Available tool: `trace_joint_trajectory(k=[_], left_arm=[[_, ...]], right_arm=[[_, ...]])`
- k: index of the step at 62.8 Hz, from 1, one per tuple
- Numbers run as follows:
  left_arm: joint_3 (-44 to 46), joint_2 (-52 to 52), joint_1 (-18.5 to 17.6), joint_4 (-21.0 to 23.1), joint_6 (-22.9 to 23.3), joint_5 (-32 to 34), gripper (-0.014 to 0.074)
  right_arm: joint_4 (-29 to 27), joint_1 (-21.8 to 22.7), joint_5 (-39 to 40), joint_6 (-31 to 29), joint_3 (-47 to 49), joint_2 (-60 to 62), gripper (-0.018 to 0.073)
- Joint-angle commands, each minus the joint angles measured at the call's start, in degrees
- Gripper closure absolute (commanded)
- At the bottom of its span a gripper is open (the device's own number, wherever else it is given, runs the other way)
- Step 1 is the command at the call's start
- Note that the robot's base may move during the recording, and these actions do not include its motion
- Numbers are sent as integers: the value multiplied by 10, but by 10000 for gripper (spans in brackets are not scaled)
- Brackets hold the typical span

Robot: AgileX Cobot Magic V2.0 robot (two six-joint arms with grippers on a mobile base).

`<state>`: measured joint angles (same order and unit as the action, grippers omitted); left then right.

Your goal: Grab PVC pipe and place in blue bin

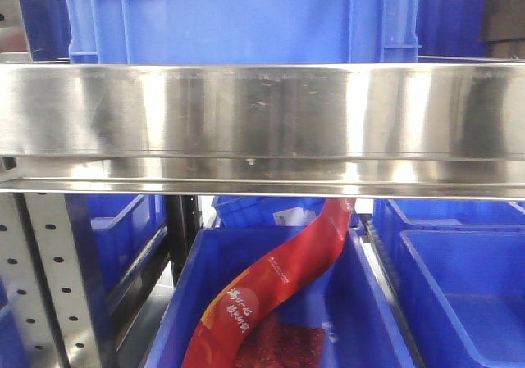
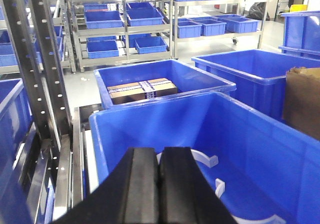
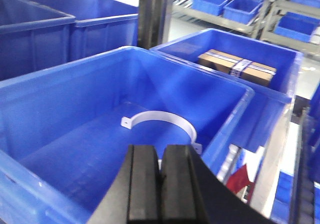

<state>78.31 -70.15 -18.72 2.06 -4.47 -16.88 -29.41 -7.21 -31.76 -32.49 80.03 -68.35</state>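
Two grippers hovering over blue bin (image 3: pixel 200 72): left gripper (image 2: pixel 159 156) & right gripper (image 3: pixel 161 153) both pinched together, empty. PVC pipe (image 3: pixel 160 115) lying on bin floor, ungrasped. Prob. pre-grasp step; next move needing right fingers spreading, then descending astride arc.

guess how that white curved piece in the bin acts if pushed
The curved white PVC piece looks thin, so probably light and springy. Its open arc would likely slide or pivot on the blue bin floor, not roll.

Steel shelf (image 1: pixel 262 114): broad, shiny front edge across the front view.
On top: a blue crate (image 1: pixel 238 15) stands directly on it.
Level below: blue bins (image 1: pixel 369 302) side by side.
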Motion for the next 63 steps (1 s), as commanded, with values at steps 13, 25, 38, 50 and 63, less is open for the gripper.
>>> trace_joint_trajectory(k=[13,25,38,50,63], left_arm=[[-103,79,2,2,1,79,708],[-160,138,2,3,1,94,708],[-207,196,2,19,1,94,708],[-253,247,2,38,1,90,708],[-315,301,2,43,1,89,708]], right_arm=[[1,2,41,0,-86,84,721],[1,2,56,1,-148,153,721],[-7,2,57,27,-205,223,721],[-13,2,57,26,-252,283,721],[-13,2,57,26,-305,343,721]])
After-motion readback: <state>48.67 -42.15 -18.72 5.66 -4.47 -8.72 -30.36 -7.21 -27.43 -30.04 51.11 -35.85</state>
